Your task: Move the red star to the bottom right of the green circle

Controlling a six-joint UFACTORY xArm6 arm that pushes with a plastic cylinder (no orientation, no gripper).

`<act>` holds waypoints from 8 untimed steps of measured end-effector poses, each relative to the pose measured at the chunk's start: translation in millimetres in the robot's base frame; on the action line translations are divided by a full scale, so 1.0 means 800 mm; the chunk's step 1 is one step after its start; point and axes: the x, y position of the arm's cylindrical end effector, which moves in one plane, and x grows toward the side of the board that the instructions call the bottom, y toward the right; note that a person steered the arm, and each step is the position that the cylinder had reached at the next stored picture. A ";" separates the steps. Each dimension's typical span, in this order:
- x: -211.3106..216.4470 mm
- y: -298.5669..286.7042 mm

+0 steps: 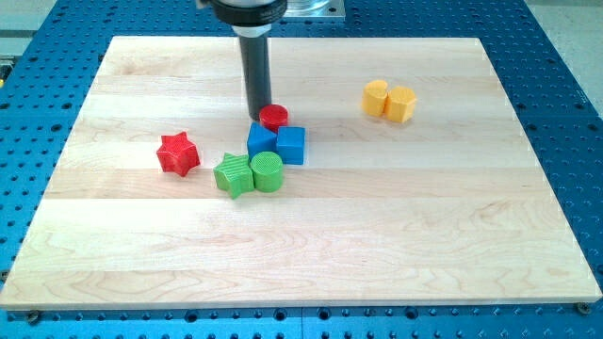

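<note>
Jaws there are none on this arm: it ends in a straight dark rod, so nothing is clenched or released, and my tip (257, 117) rests on the pale wooden desk (452, 235) just left of a small red plastic cylinder (273, 117), touching or nearly so.

Right in front of that sits a tight cluster: two blue plastic blocks, one angular (261, 139) and one a cube (291, 144), then nearer still a green plastic star (233, 175) pressed against the green circle (267, 171), a ribbed green cylinder. Off to the left, only a small gap from the cluster, lies the red star (177, 153), untouched. Two yellow plastic blocks (389, 100) stand far right, out of the way.

Trouble looks likely from the crowding. To reach the star's left side the tip must skirt the cluster; a careless path would shove the blue blocks into the green circle and shift the target. Pushing the star straight rightward would also ram the green star.
</note>
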 end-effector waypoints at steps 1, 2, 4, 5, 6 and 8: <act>-0.022 -0.003; 0.006 -0.109; 0.150 -0.212; 0.181 -0.192; 0.176 -0.127; 0.155 -0.110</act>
